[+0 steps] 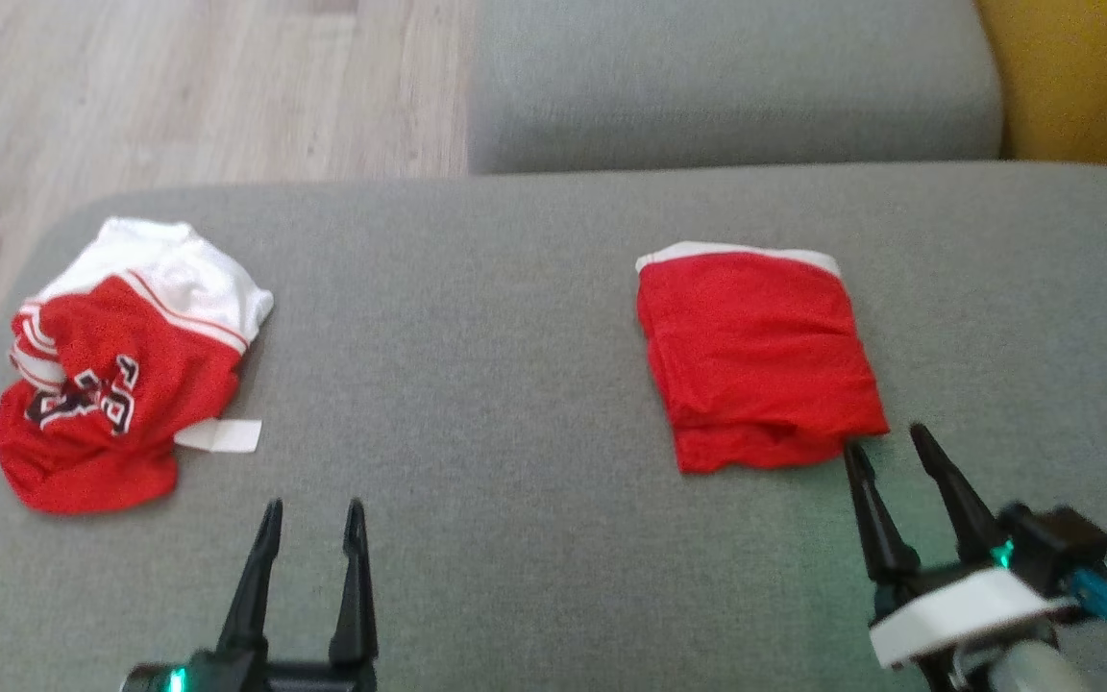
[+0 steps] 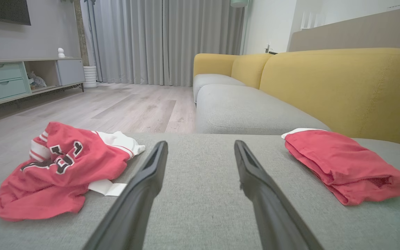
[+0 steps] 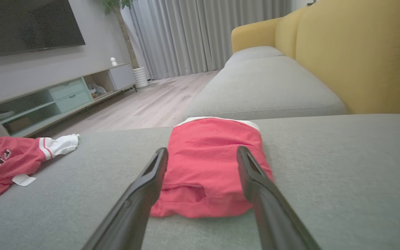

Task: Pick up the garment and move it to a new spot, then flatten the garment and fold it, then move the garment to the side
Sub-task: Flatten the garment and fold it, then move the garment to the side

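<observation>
Head view, and the folded red garment (image 1: 755,360) lies flat on the right half of the grey cushion (image 1: 515,336), a neat rectangle with a white band showing along its far edge. Right gripper (image 1: 885,438) sits at the garment's near right corner, jaws spread wide, nothing between them. One tip is right at the cloth's edge; touching or just clear, I cannot tell. From the right wrist view the two dark fingers frame the near end of the fold, the red cloth lying between and beyond them, free of any grip.

Over on the left, the left gripper (image 1: 313,506) hovers low over bare cushion, jaws also wide apart and empty. Beyond it and further left lies a crumpled red-and-white jersey (image 1: 111,375), bunched in a heap with black-and-white lettering facing up and a white tag (image 1: 222,435) poking out on its near right side. The two pieces of clothing are well apart, a broad stretch of grey fabric between them. Wood floor (image 1: 179,86) shows past the cushion's far left edge, yellow backrest (image 1: 1082,77) at far right
</observation>
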